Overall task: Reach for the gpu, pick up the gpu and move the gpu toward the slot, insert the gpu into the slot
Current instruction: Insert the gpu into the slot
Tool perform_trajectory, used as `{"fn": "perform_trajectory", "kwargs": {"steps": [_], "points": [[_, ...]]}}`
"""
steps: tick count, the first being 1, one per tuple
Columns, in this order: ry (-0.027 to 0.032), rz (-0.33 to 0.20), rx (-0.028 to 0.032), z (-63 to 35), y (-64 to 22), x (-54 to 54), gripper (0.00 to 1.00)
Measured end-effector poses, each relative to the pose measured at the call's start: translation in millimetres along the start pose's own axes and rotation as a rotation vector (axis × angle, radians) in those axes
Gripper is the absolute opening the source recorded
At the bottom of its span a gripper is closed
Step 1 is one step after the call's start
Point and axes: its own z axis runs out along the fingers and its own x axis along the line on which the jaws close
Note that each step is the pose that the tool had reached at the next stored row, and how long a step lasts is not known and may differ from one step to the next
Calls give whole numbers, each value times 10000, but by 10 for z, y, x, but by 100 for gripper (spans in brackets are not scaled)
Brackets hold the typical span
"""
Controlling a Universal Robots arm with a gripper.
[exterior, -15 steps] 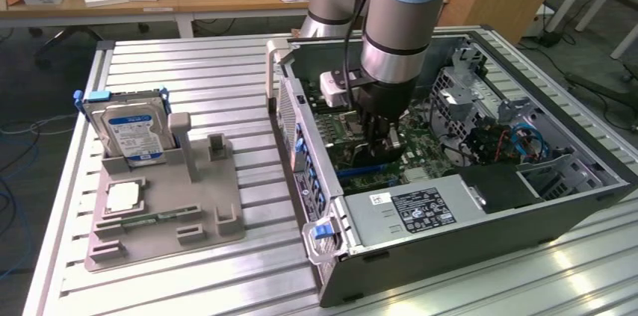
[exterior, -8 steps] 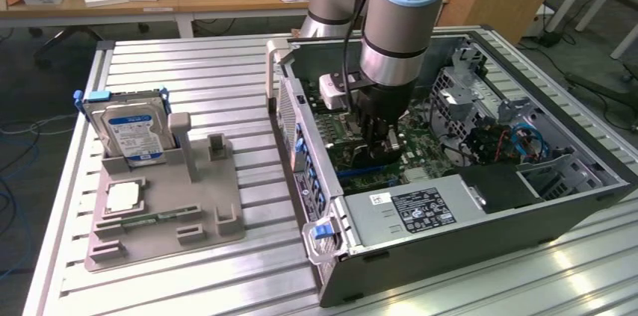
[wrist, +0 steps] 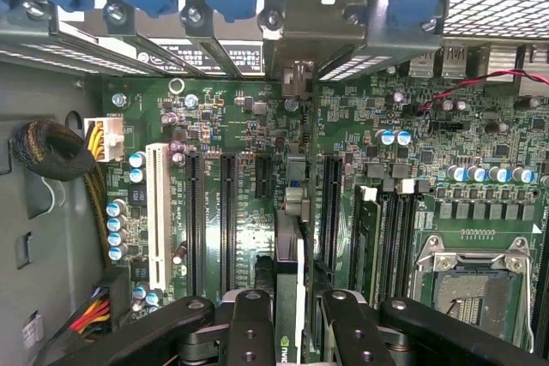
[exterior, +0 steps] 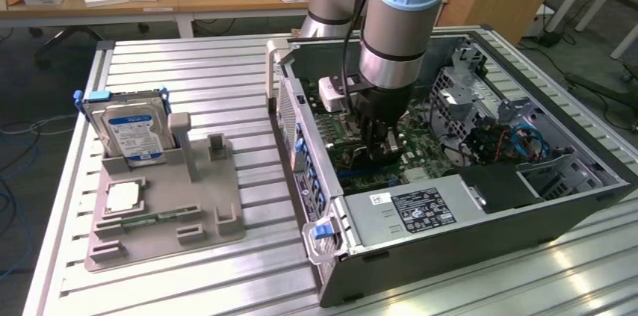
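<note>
In the exterior view, the arm reaches down into the open computer case [exterior: 558, 204], which lies on its side on the slatted metal desk [exterior: 179, 62]. The end effector [exterior: 377, 153] hangs low over the green motherboard [exterior: 344, 125], close to its surface, and something dark sits between its fingers, too hidden here to make out. The grey power supply [exterior: 414, 211] lies just beside the end effector, toward the viewer. Well apart from it, outside the case on the exterior view's left, a grey holder tray [exterior: 164, 219] stands on the desk with a blue-labelled hard drive [exterior: 128, 128] upright in it.

In the wrist view, the black fingers [wrist: 249, 323] stand partly closed on the gpu [wrist: 289, 297], which is seen edge-on as a thin upright card clamped between them. The card's edge runs away from the end effector along the motherboard, with the slot [wrist: 290, 179] directly under it; whether the card is seated cannot be told. Black expansion connectors [wrist: 227, 220] flank it on both sides, a white one [wrist: 158, 212] lies farther off, and the silver CPU socket [wrist: 472, 285] sits near the opposite finger.
</note>
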Motion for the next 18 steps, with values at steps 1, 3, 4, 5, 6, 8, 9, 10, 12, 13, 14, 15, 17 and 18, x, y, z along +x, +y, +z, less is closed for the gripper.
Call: {"fn": "perform_trajectory", "kwargs": {"steps": [1,3,4,5,6,8,9,10,12,13,14,15,17,18], "points": [[0,0,0,1,0,0,26],[0,0,1,3,0,0,26],[-2,1,2,6,0,-2,26],[-1,0,2,9,1,-5,26],[1,1,1,12,1,-9,26],[0,1,1,16,1,-12,26],[0,0,0,16,1,-11,26],[0,0,0,15,1,-12,26],[1,1,0,16,1,-12,26],[1,0,0,20,1,-13,26],[1,1,0,24,2,-13,26],[1,0,1,28,2,-13,26],[3,0,0,45,4,-13,26],[6,0,-2,53,5,-12,26]]}}
